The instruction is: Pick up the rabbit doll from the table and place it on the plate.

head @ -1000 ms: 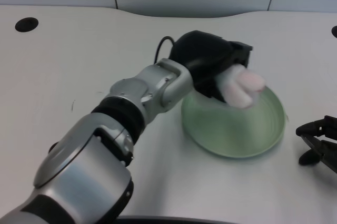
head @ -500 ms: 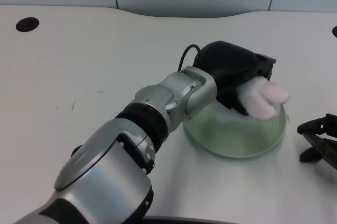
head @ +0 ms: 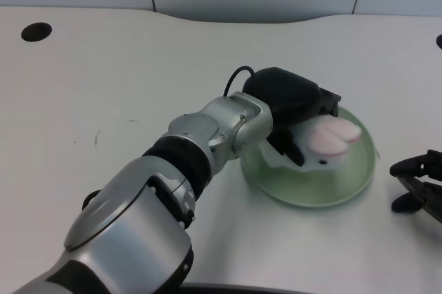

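Left hand (head: 293, 111) releases rabbit doll (head: 328, 139) over plate (head: 345, 187)

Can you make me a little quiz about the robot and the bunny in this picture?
1. True or false: the rabbit doll is over the green plate.
2. Which hand is at the doll? A) left hand B) right hand
3. Fill in: the dark round hole is in the table's far ____ corner.

Key: 1 true. 2 A. 3 left.
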